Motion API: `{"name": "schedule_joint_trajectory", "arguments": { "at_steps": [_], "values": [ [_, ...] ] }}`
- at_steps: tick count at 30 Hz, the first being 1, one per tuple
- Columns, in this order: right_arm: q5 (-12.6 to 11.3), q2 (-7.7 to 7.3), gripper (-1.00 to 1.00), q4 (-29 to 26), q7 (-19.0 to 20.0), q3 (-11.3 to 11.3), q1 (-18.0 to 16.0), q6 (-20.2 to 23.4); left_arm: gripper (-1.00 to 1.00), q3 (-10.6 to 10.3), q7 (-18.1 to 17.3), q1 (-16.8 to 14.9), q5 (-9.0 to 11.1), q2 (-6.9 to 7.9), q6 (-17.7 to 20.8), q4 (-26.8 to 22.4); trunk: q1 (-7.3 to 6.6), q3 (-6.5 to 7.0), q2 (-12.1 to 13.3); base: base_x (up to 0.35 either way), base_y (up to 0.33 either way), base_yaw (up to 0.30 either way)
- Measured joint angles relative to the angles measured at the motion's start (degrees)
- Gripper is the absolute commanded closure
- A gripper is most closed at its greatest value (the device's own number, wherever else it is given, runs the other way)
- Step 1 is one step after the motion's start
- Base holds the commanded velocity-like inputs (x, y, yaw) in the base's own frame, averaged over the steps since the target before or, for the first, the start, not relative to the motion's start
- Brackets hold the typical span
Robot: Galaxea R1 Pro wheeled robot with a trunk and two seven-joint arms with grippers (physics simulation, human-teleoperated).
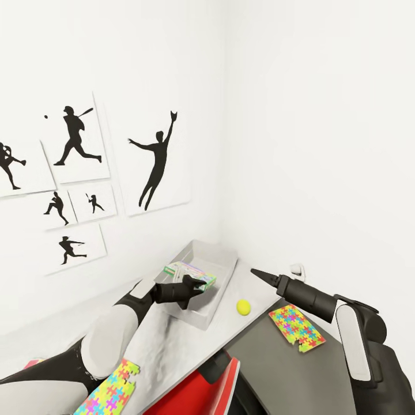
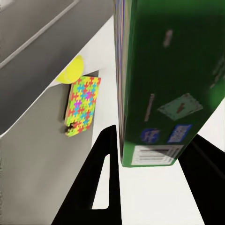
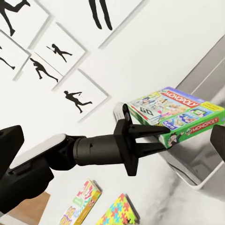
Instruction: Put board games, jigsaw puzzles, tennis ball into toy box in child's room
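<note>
My left gripper (image 1: 199,287): matt black fingers on a printed, green-edged cardboard board game (image 3: 180,114), slightly glossy. Toy box (image 1: 222,256): smooth light grey plastic. Table (image 1: 167,346): pale glossy top. Jigsaw puzzle (image 1: 295,327): bright, knobbly-edged card. Tennis ball (image 1: 244,307): smooth-looking yellow-green.
</note>
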Motion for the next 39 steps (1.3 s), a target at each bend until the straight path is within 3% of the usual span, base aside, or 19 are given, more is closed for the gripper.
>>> {"name": "schedule_joint_trajectory", "arguments": {
  "at_steps": [14,39],
  "values": [
    [0.00,0.00,-1.00,0.00,0.02,0.09,0.00,0.00,1.00,0.00,0.78,-0.12,1.52,0.07,0.04,0.00,0.00,-0.13,0.00,0.000,0.000,-0.022],
    [-0.01,0.08,-1.00,0.05,-0.02,0.30,0.04,0.00,1.00,0.11,0.93,-0.08,1.60,0.38,-2.18,0.03,-0.01,-1.35,0.10,0.000,0.000,-0.018]
  ]
}}
